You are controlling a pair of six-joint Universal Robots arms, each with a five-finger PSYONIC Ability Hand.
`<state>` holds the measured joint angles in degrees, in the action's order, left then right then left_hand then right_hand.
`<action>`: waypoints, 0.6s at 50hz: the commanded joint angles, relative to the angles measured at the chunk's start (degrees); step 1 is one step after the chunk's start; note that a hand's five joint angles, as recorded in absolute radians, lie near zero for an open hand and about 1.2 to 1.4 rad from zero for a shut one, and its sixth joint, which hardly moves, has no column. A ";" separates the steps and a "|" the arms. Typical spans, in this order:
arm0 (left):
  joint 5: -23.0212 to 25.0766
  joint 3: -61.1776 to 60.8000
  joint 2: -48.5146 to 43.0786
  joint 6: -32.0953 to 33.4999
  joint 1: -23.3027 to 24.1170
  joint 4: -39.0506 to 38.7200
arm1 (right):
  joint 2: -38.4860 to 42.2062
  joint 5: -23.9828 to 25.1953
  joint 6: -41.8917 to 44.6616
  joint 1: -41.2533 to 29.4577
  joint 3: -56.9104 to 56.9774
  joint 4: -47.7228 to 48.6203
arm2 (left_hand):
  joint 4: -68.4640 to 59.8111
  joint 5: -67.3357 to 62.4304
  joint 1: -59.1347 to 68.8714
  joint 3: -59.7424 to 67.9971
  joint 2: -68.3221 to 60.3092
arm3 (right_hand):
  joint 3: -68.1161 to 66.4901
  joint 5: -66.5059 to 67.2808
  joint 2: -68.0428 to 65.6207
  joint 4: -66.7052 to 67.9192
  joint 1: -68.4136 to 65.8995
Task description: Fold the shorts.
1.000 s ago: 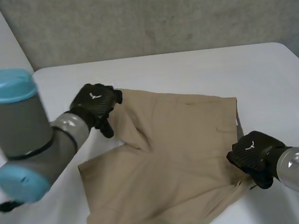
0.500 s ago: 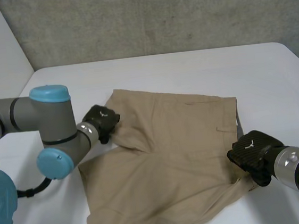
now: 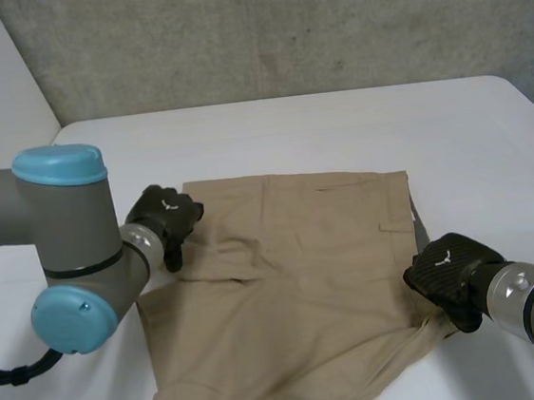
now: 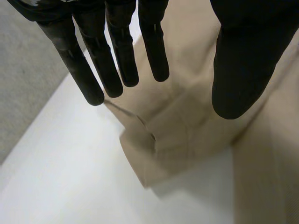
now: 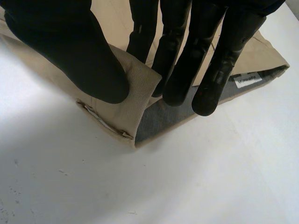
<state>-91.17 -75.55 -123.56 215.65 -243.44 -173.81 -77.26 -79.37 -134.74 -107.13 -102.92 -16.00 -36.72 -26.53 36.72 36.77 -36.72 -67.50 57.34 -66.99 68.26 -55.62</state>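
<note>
White table, broad margins around shorts; left hand spread over hem, right hand pinching waistband.

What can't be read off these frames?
- Head view: the shorts run off the lower edge, near hem cut off.
- Head view: the back of the right hand hides its grip on the waistband corner.
- Right wrist view: the label inside the waistband, print too small to read.
- Left wrist view: whether the left hand touches the cloth.
</note>
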 commanded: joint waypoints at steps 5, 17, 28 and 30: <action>-0.15 3.04 -4.58 0.12 -0.28 -1.71 | 0.00 -0.08 -0.18 -0.10 -0.17 0.18 | -1.25 -1.44 1.25 1.20 -1.25 | -12.50 12.66 -13.01 11.74 -24.38; 0.03 4.36 -7.92 0.56 -5.38 -1.45 | 0.00 0.01 -0.09 0.08 -0.52 0.18 | -5.94 -6.13 5.94 5.89 -5.94 | -12.50 12.66 -13.01 11.74 -24.38; -0.24 1.73 -7.13 0.03 -6.00 -1.10 | -0.09 0.01 -0.09 0.34 -0.44 0.26 | -43.28 -43.47 43.28 43.23 -43.28 | -12.50 12.66 -13.01 11.74 -24.38; -0.24 0.85 -6.61 0.03 -6.35 -0.75 | -0.09 0.01 -0.09 0.43 -0.35 0.26 | -43.28 -43.47 43.28 43.23 -43.28 | -12.50 12.66 -13.01 11.74 -24.38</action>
<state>-91.34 -72.58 -131.26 215.88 -249.20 -175.12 -77.27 -79.36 -134.82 -106.95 -103.45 -15.76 -68.21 -55.09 64.15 67.84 -68.21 -67.50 57.35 -66.99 68.26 -55.62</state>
